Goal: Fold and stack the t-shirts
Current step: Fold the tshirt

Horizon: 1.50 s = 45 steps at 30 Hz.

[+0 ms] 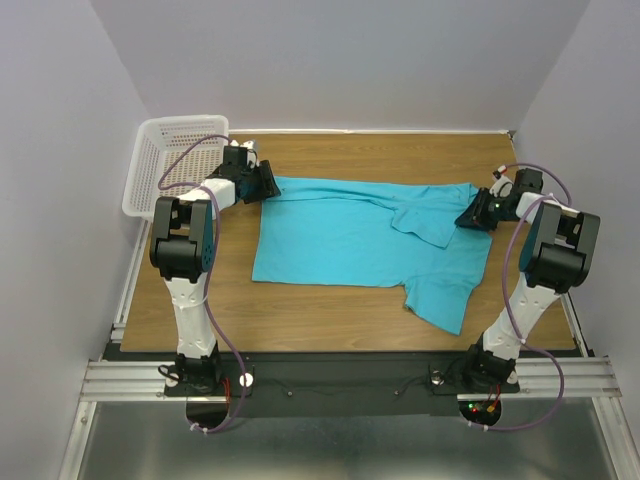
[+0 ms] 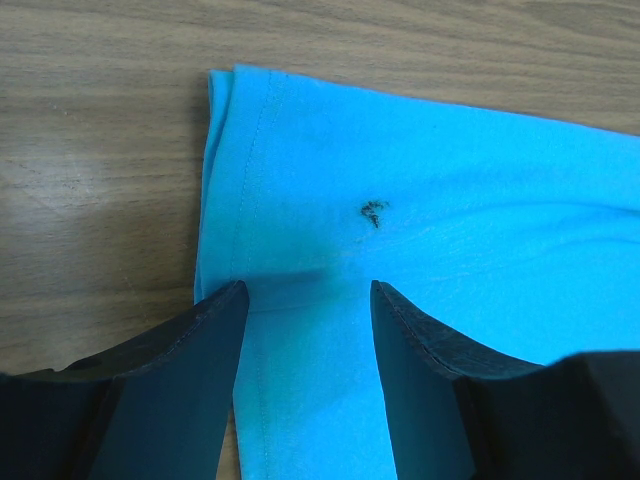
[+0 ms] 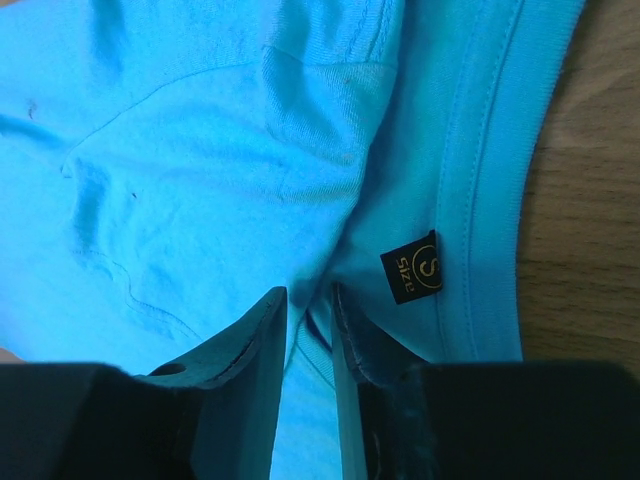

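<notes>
Mid-frame on the table (image 1: 330,325), the t-shirt (image 1: 350,235) lies spread; left gripper (image 1: 268,182) at its upper-left corner, jaws spread astride the hem; right gripper (image 1: 470,215) at right, pinching cloth near the collar.

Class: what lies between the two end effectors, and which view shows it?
The turquoise t-shirt, spread on the table from the left end effector to the right end effector; nothing else. The top view shows it.
</notes>
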### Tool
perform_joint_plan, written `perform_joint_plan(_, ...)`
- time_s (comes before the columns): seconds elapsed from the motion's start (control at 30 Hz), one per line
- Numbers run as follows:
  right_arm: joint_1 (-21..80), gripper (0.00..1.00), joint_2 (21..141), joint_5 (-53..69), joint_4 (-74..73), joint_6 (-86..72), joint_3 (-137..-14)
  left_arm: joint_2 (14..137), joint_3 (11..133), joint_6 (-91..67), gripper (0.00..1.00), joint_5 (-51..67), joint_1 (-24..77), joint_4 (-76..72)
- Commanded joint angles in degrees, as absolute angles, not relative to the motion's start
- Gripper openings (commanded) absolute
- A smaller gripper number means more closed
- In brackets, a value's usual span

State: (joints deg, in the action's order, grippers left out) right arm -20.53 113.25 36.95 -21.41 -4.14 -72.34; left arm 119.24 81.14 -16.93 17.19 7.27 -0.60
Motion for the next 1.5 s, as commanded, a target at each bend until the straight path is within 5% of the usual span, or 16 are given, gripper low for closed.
perform_joint_plan(0.0, -20.04, 0.27, 113.38, 38.85, -21.01, -4.57, -72.16, 120.23, 82.18, -15.82, 0.64, 17.14, 6.77, 1.41)
perform_joint_plan(0.37, -20.83, 0.00, 109.52, 37.80, -21.09, -4.57, -71.63, 120.15, 82.09, -15.47, 0.64, 16.79, 6.77, 1.41)
perform_joint_plan(0.9, -22.68, 0.01, 107.75, 33.05, -21.71, -2.46, -72.16, 120.41, 82.35, -15.21, 0.64, 16.52, 6.77, 1.67)
perform_joint_plan(0.93, -22.68, 0.02, 107.84, 32.96, -21.80, -2.37, -72.42, 120.50, 82.27, -15.29, 0.64, 16.44, 6.77, 1.67)
perform_joint_plan(1.07, -22.68, 0.34, 106.53, 35.58, -22.67, -0.53, -72.34, 120.41, 82.44, -15.29, 0.64, 16.70, 6.77, 1.67)
perform_joint_plan(1.17, -22.59, 0.45, 103.90, 38.04, -23.46, 3.15, -72.25, 120.24, 82.53, -15.12, 0.64, 16.87, 6.77, 1.67)
perform_joint_plan(1.37, -17.59, 0.52, 101.42, 43.23, -30.38, 15.10, -74.53, 120.15, 82.70, -15.12, 0.64, 17.40, 6.77, 1.58)
perform_joint_plan(1.47, -5.48, 0.51, 102.22, 41.67, -33.57, 22.05, -76.46, 120.23, 82.62, -14.94, 0.64, 17.58, 6.77, 1.58)
